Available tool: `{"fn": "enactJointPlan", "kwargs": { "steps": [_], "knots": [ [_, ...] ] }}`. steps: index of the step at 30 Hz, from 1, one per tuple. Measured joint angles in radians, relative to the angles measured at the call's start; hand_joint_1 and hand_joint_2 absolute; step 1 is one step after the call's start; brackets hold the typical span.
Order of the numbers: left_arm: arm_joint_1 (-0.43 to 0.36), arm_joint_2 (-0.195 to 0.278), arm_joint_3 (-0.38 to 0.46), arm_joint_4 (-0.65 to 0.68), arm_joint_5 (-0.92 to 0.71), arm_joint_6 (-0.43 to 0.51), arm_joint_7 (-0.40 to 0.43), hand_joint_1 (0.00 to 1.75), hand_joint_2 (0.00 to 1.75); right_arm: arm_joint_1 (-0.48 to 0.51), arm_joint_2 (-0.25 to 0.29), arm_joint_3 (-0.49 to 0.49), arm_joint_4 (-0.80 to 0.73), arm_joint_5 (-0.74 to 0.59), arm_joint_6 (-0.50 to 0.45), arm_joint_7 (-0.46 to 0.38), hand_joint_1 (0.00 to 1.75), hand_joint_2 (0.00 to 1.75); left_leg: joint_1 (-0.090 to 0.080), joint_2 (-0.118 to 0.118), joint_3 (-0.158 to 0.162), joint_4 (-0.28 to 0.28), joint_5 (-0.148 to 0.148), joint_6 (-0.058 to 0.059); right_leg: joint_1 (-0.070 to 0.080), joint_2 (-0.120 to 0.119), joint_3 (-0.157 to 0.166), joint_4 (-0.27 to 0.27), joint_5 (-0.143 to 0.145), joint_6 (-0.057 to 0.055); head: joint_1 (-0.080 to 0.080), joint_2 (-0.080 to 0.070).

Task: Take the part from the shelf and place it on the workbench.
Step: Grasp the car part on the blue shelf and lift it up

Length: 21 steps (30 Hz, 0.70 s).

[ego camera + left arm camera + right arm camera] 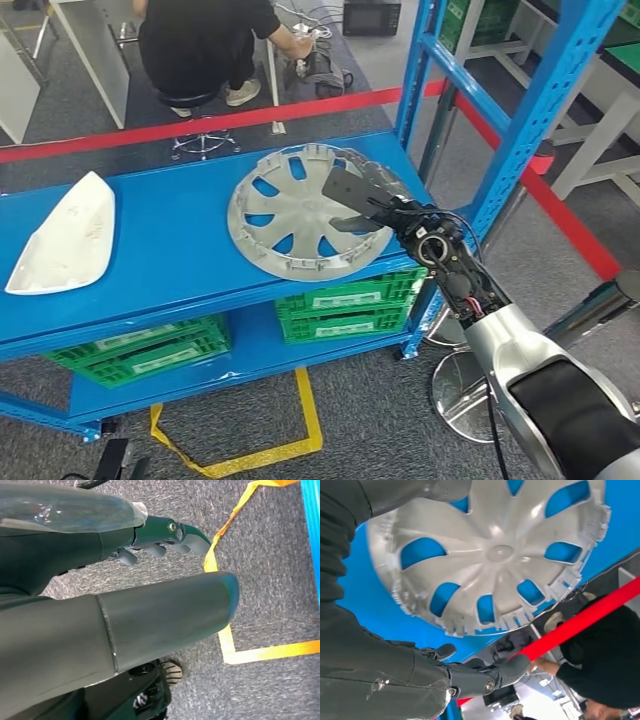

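A: Right hand (361, 200) lower right to centre of the head view, fingers spread over the hubcap (302, 215), gripping nothing. We're at the reach step.

B: Hubcap flat on the blue shelf (173, 250), inner face up, round, no long axis. Next we need fingers on its rim. Left hand (166, 535) hangs, holding nothing.

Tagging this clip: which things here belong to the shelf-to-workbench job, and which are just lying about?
Job:
wheel cover
blue shelf
right hand, over the cover

Lying about:
white shell part
green crates
yellow floor tape
person on stool
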Motion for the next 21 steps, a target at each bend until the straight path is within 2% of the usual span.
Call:
{"fn": "enactJointPlan", "kwargs": {
  "steps": [3,5,7,8,11,12,16,21],
  "knots": [
    [-0.001,-0.003,0.000,0.000,0.000,0.001,-0.001,0.00,0.00,0.010,0.003,0.013,0.007,0.016,-0.027,0.015,0.00,1.75,-0.003,-0.001,0.002,-0.001,-0.002,0.006,0.000,0.000,0.004,-0.002,-0.002,-0.029,0.012,0.000],
    [-0.001,-0.003,0.000,0.000,0.001,0.001,-0.002,0.00,0.00,0.016,0.004,0.023,0.012,0.018,-0.035,0.017,0.00,1.75,-0.005,-0.003,0.002,0.000,-0.005,0.013,-0.001,-0.002,0.008,-0.008,-0.002,-0.030,0.019,0.000],
    [0.000,-0.003,0.000,0.000,0.001,0.002,-0.002,0.00,0.00,0.018,0.005,0.028,0.017,0.024,-0.041,0.018,0.00,1.75,-0.007,-0.004,0.002,0.000,-0.007,0.017,-0.002,-0.003,0.011,-0.012,-0.001,-0.025,0.026,0.000],
    [0.000,-0.003,0.000,0.000,0.001,0.003,-0.002,0.00,0.00,0.019,0.005,0.031,0.020,0.032,-0.046,0.019,0.00,1.75,-0.008,-0.004,0.002,0.000,-0.007,0.019,-0.003,-0.003,0.012,-0.014,-0.001,-0.018,0.029,0.000],
    [0.000,-0.003,0.000,0.000,0.002,0.007,-0.003,0.00,0.00,0.022,0.006,0.046,0.029,0.074,-0.077,0.022,0.00,1.75,-0.010,-0.004,0.002,0.001,-0.008,0.021,-0.006,-0.003,0.015,-0.020,0.000,0.012,0.033,0.000],
    [0.000,-0.003,0.000,0.000,0.002,0.008,-0.003,0.00,0.00,0.024,0.008,0.051,0.032,0.089,-0.091,0.022,0.00,1.75,-0.010,-0.004,0.002,0.001,-0.008,0.022,-0.007,-0.003,0.015,-0.020,0.000,0.017,0.033,0.000],
    [0.001,-0.004,0.000,0.000,0.003,0.010,-0.003,0.00,0.00,0.029,0.016,0.073,0.050,0.148,-0.144,0.023,0.00,1.75,-0.010,-0.003,0.003,0.001,-0.008,0.021,-0.005,-0.003,0.015,-0.020,0.000,0.020,0.029,0.000],
    [0.001,-0.004,0.000,0.000,0.004,0.011,-0.003,0.00,0.00,0.037,0.032,0.098,0.076,0.179,-0.163,0.023,0.00,1.75,-0.008,-0.003,0.004,0.000,-0.007,0.020,-0.002,-0.003,0.015,-0.018,0.000,0.020,0.022,0.000]
  ]
}}
